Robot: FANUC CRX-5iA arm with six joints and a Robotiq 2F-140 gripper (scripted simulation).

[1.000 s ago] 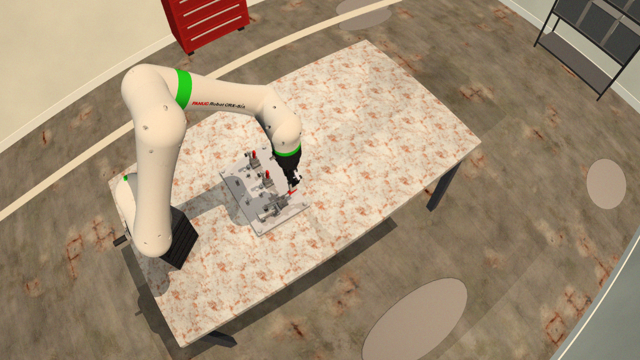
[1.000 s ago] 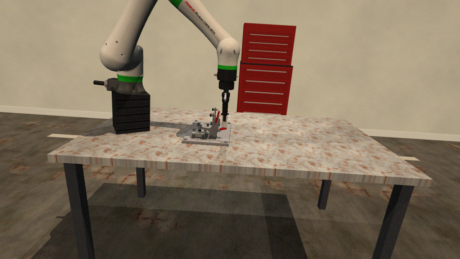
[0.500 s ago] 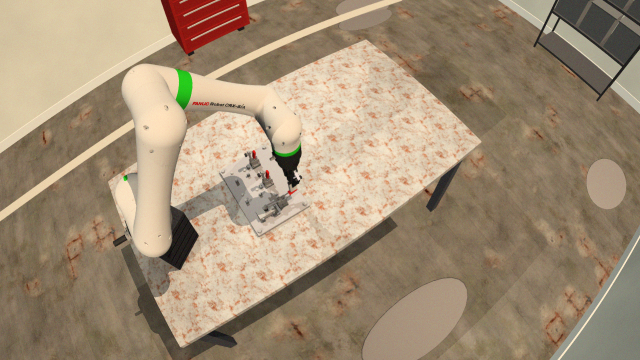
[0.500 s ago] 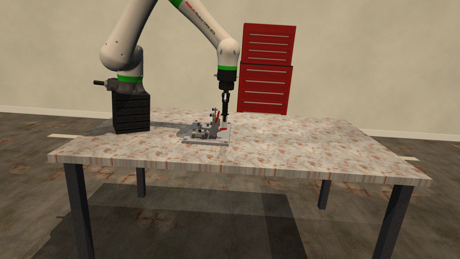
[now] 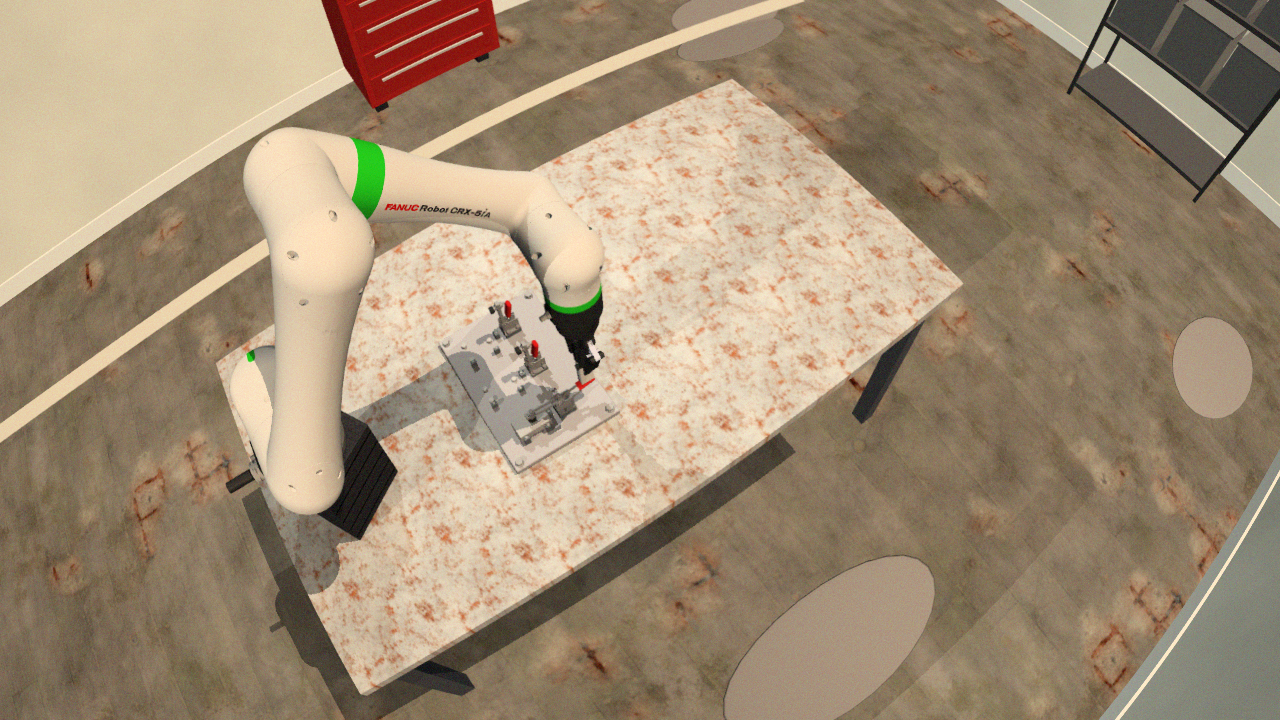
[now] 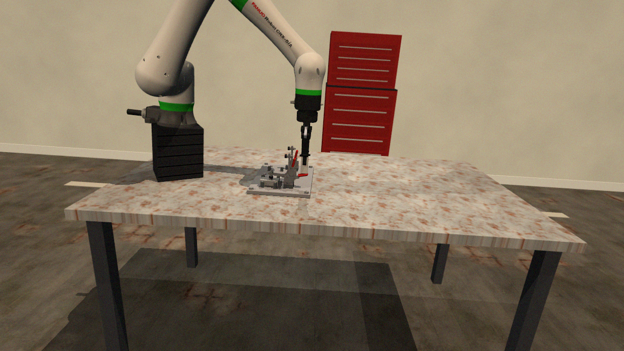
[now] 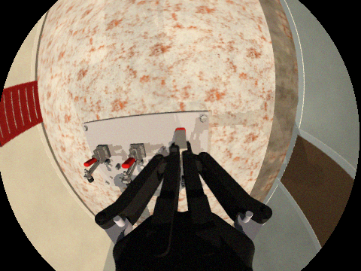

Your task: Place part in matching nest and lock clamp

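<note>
The light grey, box-shaped metal part point(image 5: 535, 429) point(image 6: 269, 183) sits in the end nest on the grey metal plate point(image 5: 580, 423) point(image 6: 283, 192) point(image 7: 124, 132), with the bar of the dark grey metal clamp point(image 5: 563, 401) point(image 6: 288, 178) reaching over it. From the wrist, the part is hidden behind the gripper. The black gripper point(image 5: 583, 376) point(image 6: 303, 167) point(image 7: 180, 137), with pale tips, points down near the part, on the other side of the clamp. It is higher than the part and not on top of it. Its fingers are together, with no part in them. The tips are right at the clamp's red handle point(image 5: 585, 384) point(image 6: 302, 175) point(image 7: 180, 129), which lies low and points away from the part. I can't tell if the clamp is all the way locked, or if the part touches all its blocks. On the same plate, two more grey metal clamps point(image 5: 534, 360) point(image 7: 137, 151) stand in a row with their bars up and their red handles point(image 5: 534, 348) point(image 6: 295, 158) point(image 7: 128, 162) up too. The plate rests on the white stone surface with orange spots point(image 5: 760, 223) point(image 6: 392, 196) point(image 7: 150, 75). The big cream arm point(image 5: 308, 358) point(image 6: 174, 43) stands on a black ribbed block point(image 5: 366, 483) point(image 6: 178, 152) at one end. A tall red metal drawer chest point(image 5: 416, 44) point(image 6: 361, 87) point(image 7: 19, 109) is behind, on the floor.

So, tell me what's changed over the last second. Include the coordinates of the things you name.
Nothing has visibly moved, and nothing was taken hold of or let go. The shut gripper point(image 5: 582, 376) point(image 6: 304, 170) point(image 7: 180, 137) stays down at the lowered red handle point(image 5: 585, 384) point(image 6: 302, 175) point(image 7: 180, 129); the two raised red handles point(image 5: 534, 349) point(image 7: 128, 162) stand as before.
</note>
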